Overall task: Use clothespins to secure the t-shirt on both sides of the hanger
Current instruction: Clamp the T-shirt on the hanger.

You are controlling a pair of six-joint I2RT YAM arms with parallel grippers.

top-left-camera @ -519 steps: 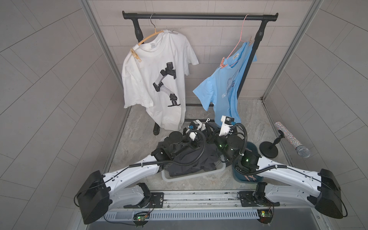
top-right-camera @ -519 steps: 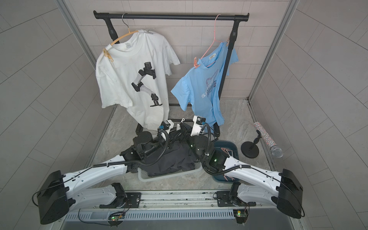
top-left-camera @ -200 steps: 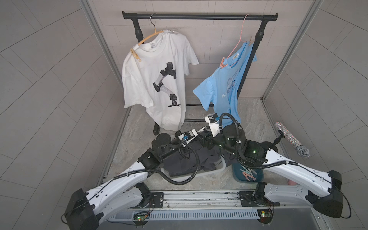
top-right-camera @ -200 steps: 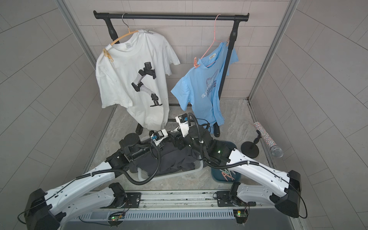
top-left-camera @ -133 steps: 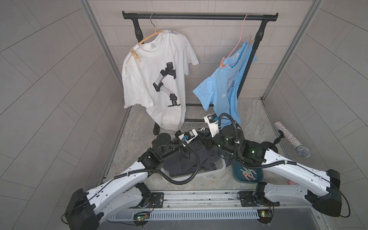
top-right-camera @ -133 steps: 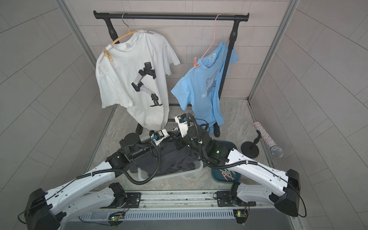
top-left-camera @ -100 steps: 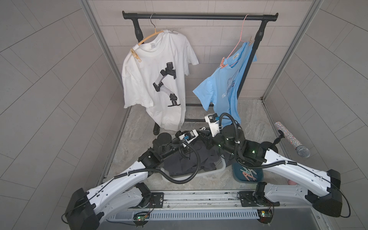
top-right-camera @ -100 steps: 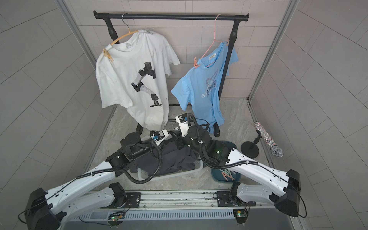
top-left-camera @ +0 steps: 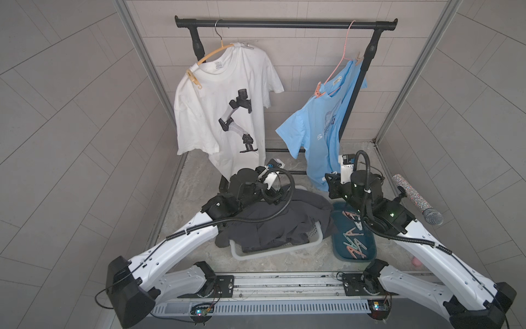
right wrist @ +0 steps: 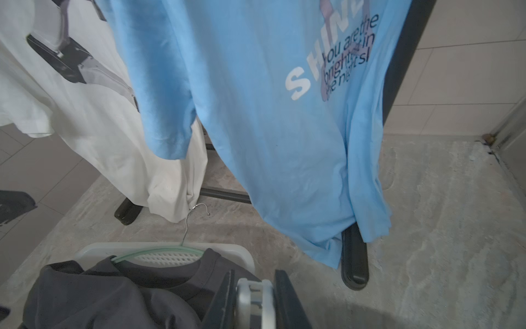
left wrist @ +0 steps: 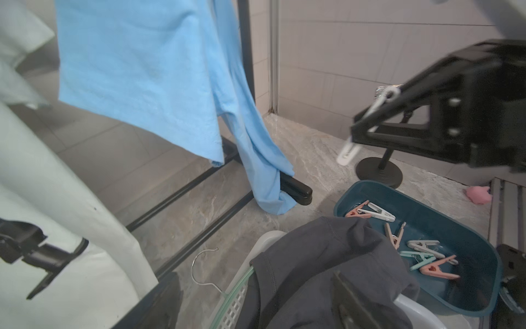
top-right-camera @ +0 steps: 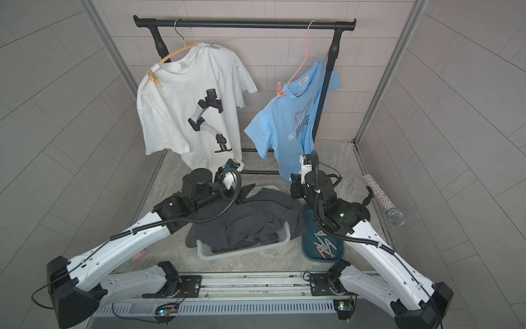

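Note:
My right gripper (right wrist: 254, 280) is shut on a pale grey-white clothespin (right wrist: 254, 299); the left wrist view shows this clothespin (left wrist: 365, 126) sticking out of the black fingers, in the air above the teal tray. My left gripper (left wrist: 256, 310) stands open and holds nothing, just over a dark grey t-shirt (top-left-camera: 284, 222) that lies in the basket on a green hanger (right wrist: 159, 252). More clothespins (top-left-camera: 353, 233) lie in the tray. A white t-shirt (top-left-camera: 225, 108) and a blue t-shirt (top-left-camera: 321, 128) hang on the rack, each with pegs at its shoulders.
A white basket (top-left-camera: 273, 252) sits front centre and the teal tray (top-left-camera: 337, 247) is right of it. The black rack (top-left-camera: 284, 24) has floor bars behind the basket. A glittery microphone (top-left-camera: 415, 199) on a stand is at the right. A small pink thing (left wrist: 478, 195) lies on the floor.
The two grippers were together over the basket. The left one has opened and the right one has shut on the pale clothespin. The arms have since drawn apart, the right toward the tray.

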